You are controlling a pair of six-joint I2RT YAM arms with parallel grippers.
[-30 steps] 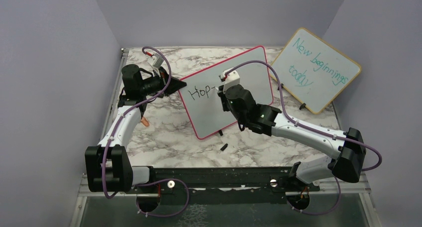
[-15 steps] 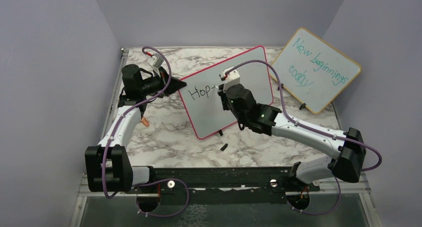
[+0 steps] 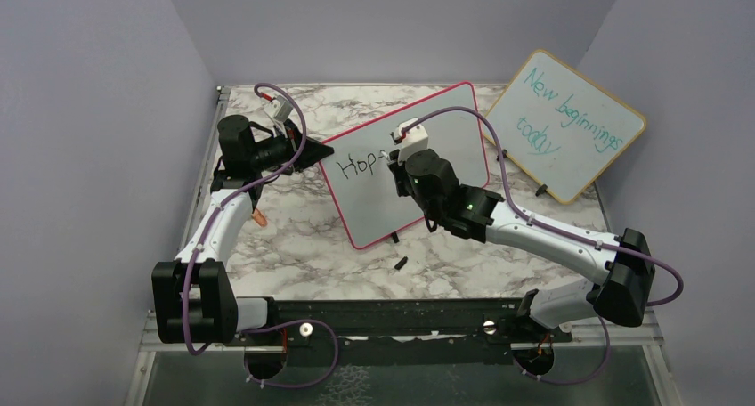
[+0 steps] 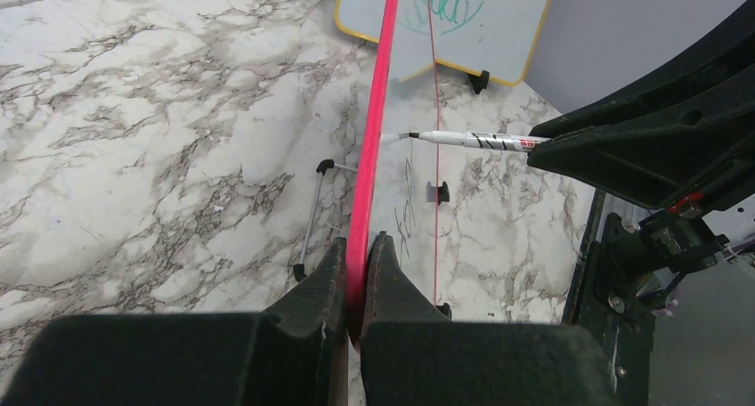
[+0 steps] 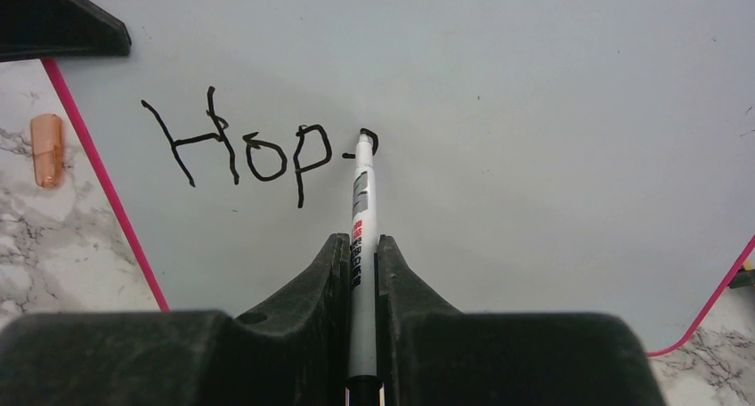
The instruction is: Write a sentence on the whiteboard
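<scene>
The left gripper [image 4: 358, 246] pinched the whiteboard [image 3: 374, 206] by its left edge, steadying it mid-table [image 3: 294, 255]. The right gripper [image 5: 361, 246] clamped a marker [image 5: 360, 192], its tip apparently touching the board to form the "e" of the sentence [image 5: 240, 152].

1. Wooden-framed board [image 3: 566, 125] with teal writing "New beginnings today", at the far right.
2. Marble-patterned table [image 3: 294, 246].
3. Small black piece [image 3: 401, 263] lying on the table.
4. Small orange piece [image 5: 49, 148], also on it.
</scene>
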